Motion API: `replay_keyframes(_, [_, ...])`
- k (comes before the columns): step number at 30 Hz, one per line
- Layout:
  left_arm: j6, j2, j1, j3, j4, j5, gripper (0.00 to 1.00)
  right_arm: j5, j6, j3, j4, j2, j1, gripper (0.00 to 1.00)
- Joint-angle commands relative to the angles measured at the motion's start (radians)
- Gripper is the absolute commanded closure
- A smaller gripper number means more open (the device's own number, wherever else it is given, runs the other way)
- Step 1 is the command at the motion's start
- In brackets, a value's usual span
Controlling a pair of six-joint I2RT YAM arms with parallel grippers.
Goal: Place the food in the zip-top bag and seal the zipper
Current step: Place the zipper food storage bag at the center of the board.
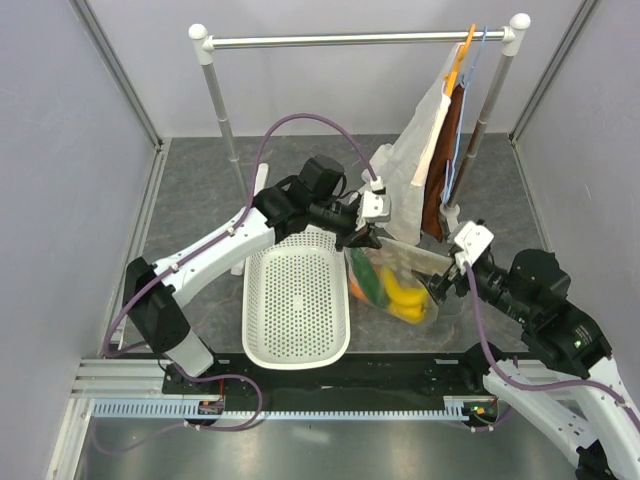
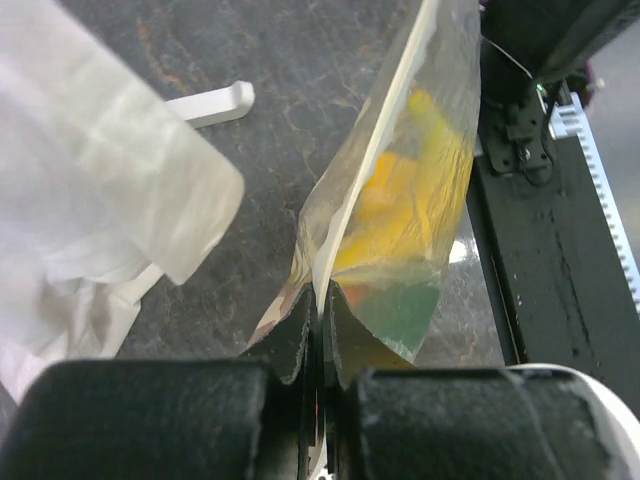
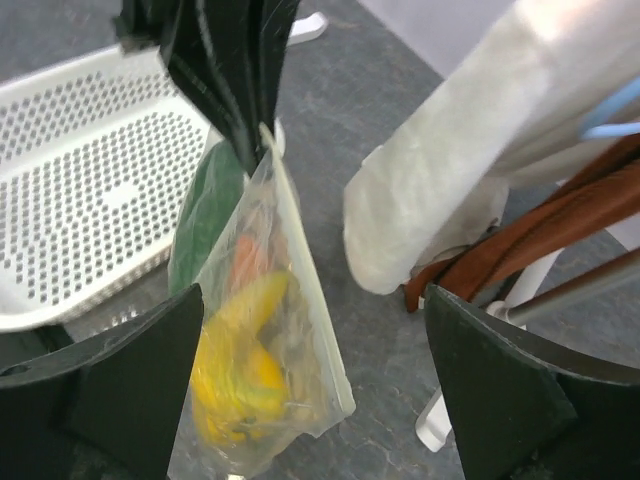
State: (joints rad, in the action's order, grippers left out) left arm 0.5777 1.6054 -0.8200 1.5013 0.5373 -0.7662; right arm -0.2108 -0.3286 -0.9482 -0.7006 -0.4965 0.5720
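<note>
Zip-top bag (image 1: pixel 398 282) of clear floppy plastic: you will find it just right of the white perforated plastic basket (image 1: pixel 297 300), between the two grippers. Whether its low end rests on the dark grey mottled table (image 1: pixel 200 180) cannot be told.

Left arm: it reaches from its base at the near left, up and across the far rim of the basket, with the wrist turned to the right. The left gripper (image 1: pixel 362 240) has its black fingers (image 2: pixel 290 345) pressed together on one corner of the zip-top bag. In the left wrist view only the film lies between them.

Bag orientation: in the top view the long axis runs from the clamped corner at the far left to the near right. In the right wrist view the bag hangs below that corner and bulges at the bottom. The narrow pale zipper strip (image 2: pixel 372 160) runs straight away from the clamped corner along one edge.

Contents, counted: one dark green cucumber (image 3: pixel 205 215), one round orange (image 3: pixel 246 258) and a yellow mass (image 3: pixel 240 365) at the low end. You cannot separate banana from pepper in it.

Right arm: it rises from the near right, folded at the elbow, with the wrist pointed left at the bag. The right gripper (image 3: pixel 312 300) has its two fingers spread wide. Contact with the film cannot be told.

Behind the bag: one white cloth (image 1: pixel 420 140) and one brown garment (image 1: pixel 440 195) hang from a metal rail (image 1: pixel 350 40).
</note>
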Motion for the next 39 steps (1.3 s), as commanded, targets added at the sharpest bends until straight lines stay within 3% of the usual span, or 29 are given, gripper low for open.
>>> replay_keyframes(1, [-0.223, 0.014, -0.008, 0.086, -0.007, 0.108, 0.98, 0.167, 0.242, -0.115, 0.111, -0.04, 0.003, 0.02])
replay_keyframes(7, [-0.337, 0.103, -0.008, 0.195, -0.002, 0.229, 0.98, 0.197, 0.304, -0.159, 0.138, -0.059, -0.014, 0.02])
replay_keyframes(13, [-0.303, 0.224, -0.005, 0.347, -0.011, 0.395, 0.98, 0.12, 0.237, -0.176, 0.135, -0.066, -0.014, 0.02])
replay_keyframes(18, [-0.302, 0.248, -0.005, 0.389, -0.026, 0.441, 0.98, 0.116, 0.234, -0.195, 0.125, -0.07, -0.014, 0.02])
replay_keyframes(21, [-0.306, 0.231, -0.028, 0.346, -0.03, 0.427, 0.98, 0.12, 0.235, -0.193, 0.125, -0.06, -0.012, 0.02])
replay_keyframes(26, [-0.348, 0.195, -0.103, 0.137, -0.03, 0.324, 0.98, 0.125, 0.241, -0.184, 0.118, -0.043, -0.014, 0.02])
replay_keyframes(33, [-0.518, 0.257, -0.189, 0.001, -0.03, 0.231, 0.98, 0.122, 0.237, -0.179, 0.104, -0.039, -0.014, 0.02])
replay_keyframes(36, [-0.541, 0.272, -0.202, -0.004, -0.036, 0.203, 0.91, 0.12, 0.23, -0.176, 0.093, -0.039, -0.014, 0.02])
replay_keyframes(37, [-0.545, 0.272, -0.205, -0.004, -0.037, 0.197, 0.8, 0.119, 0.229, -0.175, 0.09, -0.037, -0.014, 0.02])
replay_keyframes(39, [-0.559, 0.266, -0.212, -0.003, -0.043, 0.17, 0.71, 0.113, 0.223, -0.17, 0.081, -0.036, -0.014, 0.02])
